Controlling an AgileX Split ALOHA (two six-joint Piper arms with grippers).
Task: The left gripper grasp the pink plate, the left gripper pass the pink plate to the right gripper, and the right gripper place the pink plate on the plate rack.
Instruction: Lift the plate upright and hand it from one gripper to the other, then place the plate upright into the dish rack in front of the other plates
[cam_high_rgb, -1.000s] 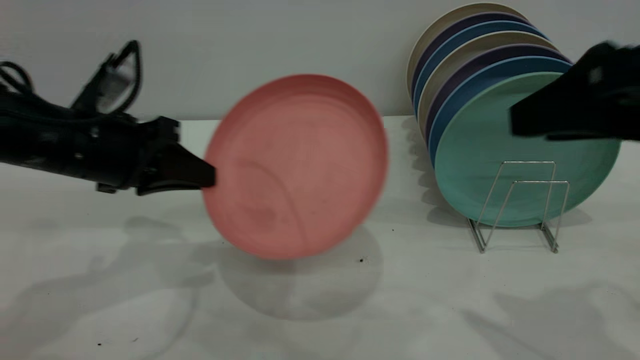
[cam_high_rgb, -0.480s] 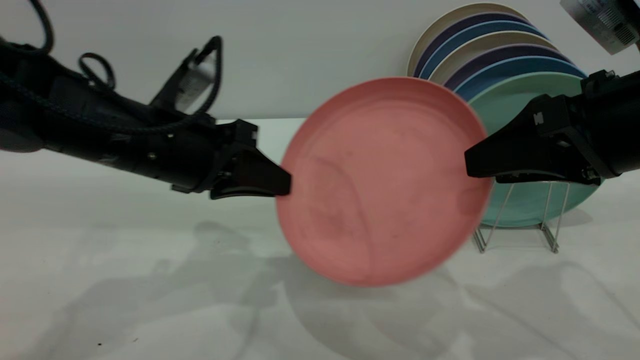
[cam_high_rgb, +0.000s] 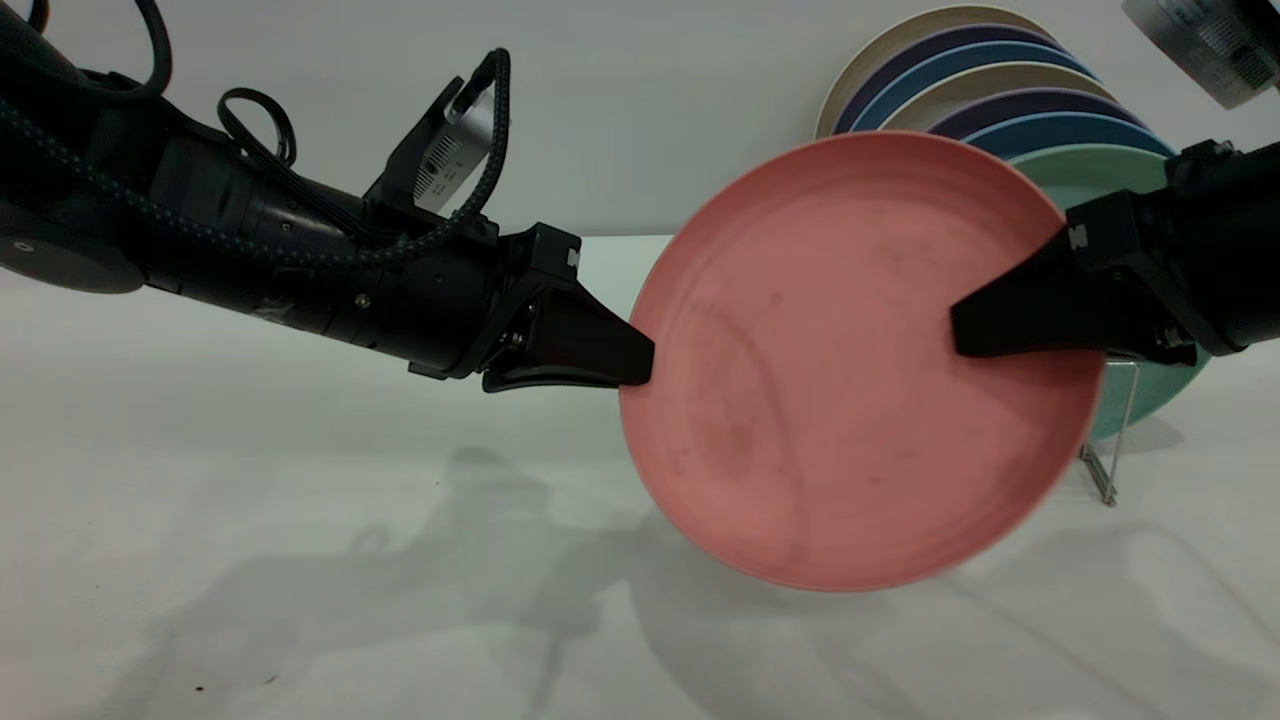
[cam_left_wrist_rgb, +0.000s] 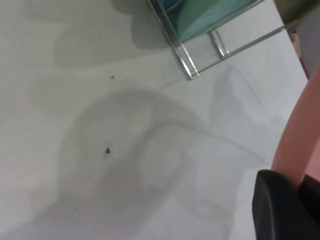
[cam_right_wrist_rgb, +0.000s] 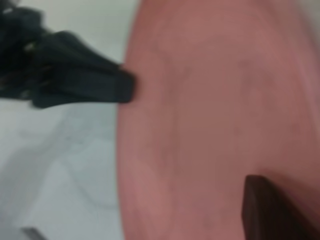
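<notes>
The pink plate hangs upright above the table, near its middle. My left gripper is shut on the plate's left rim; in the left wrist view its fingers clamp the pink edge. My right gripper reaches in from the right and is closing on the plate's right rim. One of its fingers lies over the plate's face; the other is hidden behind the plate. The plate rack stands at the right, mostly hidden by the plate.
Several plates stand in the rack, the mint-green plate at the front and blue, purple and beige ones behind it. The rack's base rails show in the left wrist view. A wall runs close behind.
My left gripper has carried the pink plate to the right and slightly up. The plate's right rim has slid between the right gripper's jaws. The right gripper has come down level with the plate.
</notes>
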